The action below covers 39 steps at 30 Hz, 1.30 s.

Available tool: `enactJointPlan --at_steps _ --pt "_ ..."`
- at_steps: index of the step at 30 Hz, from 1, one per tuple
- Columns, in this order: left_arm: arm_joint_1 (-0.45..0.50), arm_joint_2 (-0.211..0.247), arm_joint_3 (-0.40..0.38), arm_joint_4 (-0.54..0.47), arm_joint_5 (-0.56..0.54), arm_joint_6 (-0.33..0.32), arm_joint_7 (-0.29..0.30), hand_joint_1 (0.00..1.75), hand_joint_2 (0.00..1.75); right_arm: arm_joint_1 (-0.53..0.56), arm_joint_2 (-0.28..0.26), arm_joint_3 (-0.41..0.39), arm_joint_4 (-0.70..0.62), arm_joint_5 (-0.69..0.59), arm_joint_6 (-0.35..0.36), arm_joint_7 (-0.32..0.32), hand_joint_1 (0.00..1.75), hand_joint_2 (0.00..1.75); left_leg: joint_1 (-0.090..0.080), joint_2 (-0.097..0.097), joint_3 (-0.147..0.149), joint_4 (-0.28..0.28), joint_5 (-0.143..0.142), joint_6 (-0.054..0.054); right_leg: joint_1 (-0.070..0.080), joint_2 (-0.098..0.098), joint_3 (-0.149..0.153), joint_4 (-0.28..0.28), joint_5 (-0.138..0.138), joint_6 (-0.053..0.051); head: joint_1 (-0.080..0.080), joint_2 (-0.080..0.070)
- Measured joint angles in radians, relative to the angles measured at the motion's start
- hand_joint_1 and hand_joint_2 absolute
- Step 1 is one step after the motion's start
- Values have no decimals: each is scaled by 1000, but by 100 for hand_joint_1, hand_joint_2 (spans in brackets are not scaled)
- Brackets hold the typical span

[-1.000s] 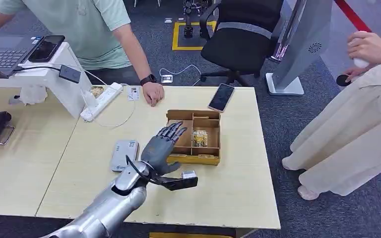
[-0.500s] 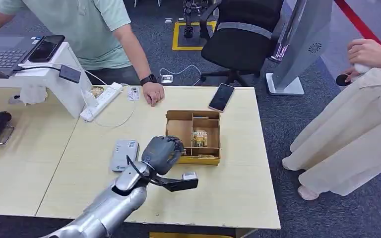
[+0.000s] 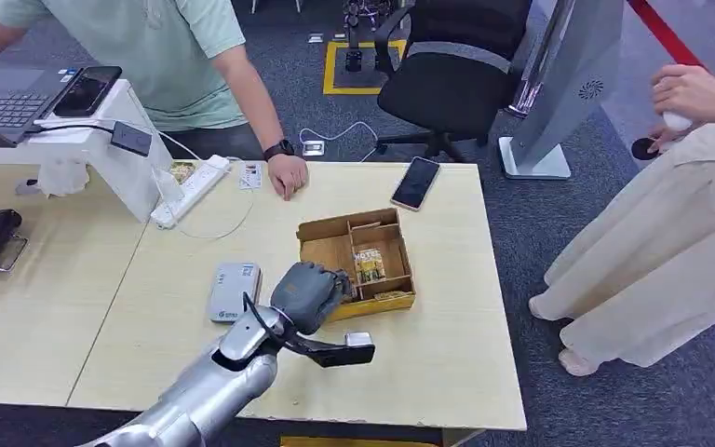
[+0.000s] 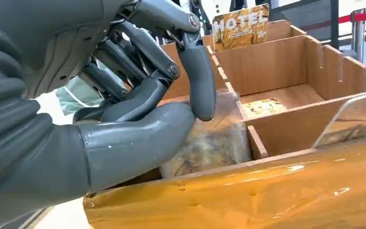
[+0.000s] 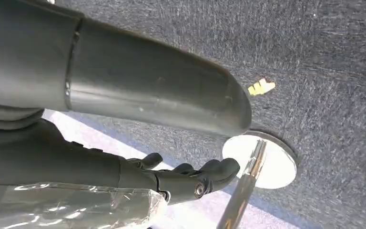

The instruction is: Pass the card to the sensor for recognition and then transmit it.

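left hand [image 3: 309, 293] curled into the wooden box [image 3: 396, 253], fingers [image 4: 143, 98] pinching a card [image 4: 209, 140]; white sensor [image 3: 234, 290] at its 9 o'clock.

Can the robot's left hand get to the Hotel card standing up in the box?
Probably yes. The left hand is already at the wooden box, fingers curled over a card lying in the near compartment. The upright Hotel card stands in the far compartment, beyond the middle one.

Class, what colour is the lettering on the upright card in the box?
White lettering on a yellow-brown patterned card, clearest in the left wrist view.
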Motion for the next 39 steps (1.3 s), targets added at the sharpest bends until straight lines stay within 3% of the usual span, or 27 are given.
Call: enactJointPlan --at_steps 6,21,22,30,31,39 --pt "-1 0 -7 0 -11 28 10 175 175 2 -2 0 -14 2 0 8 0 0 0 0 0 0 0 0 0 0 0 0 0 0 0 0" --pt "-9 -5 -8 -3 -68 200 30 175 175 9 -2 0 -41 20 0 39 0 0 0 0 0 0 0 0 0 0 0 0 0 0 0 0" --pt "-10 -7 -8 -3 -69 206 31 141 175 10 -2 0 -43 20 0 39 0 0 0 0 0 0 0 0 0 0 0 0 0 0 0 0" --pt "-14 -15 -8 -4 -73 214 32 141 175 11 -2 0 -49 20 0 39 0 0 0 0 0 0 0 0 0 0 0 0 0 0 0 0" --pt "-14 -15 -8 -4 -73 214 32 0 175 12 -2 0 -49 20 0 39 0 0 0 0 0 0 0 0 0 0 0 0 0 0 0 0" --pt "-15 -16 -7 -6 -68 232 36 0 175 12 -2 0 -49 17 0 36 0 0 0 0 0 0 0 0 0 0 0 0 0 0 0 0"
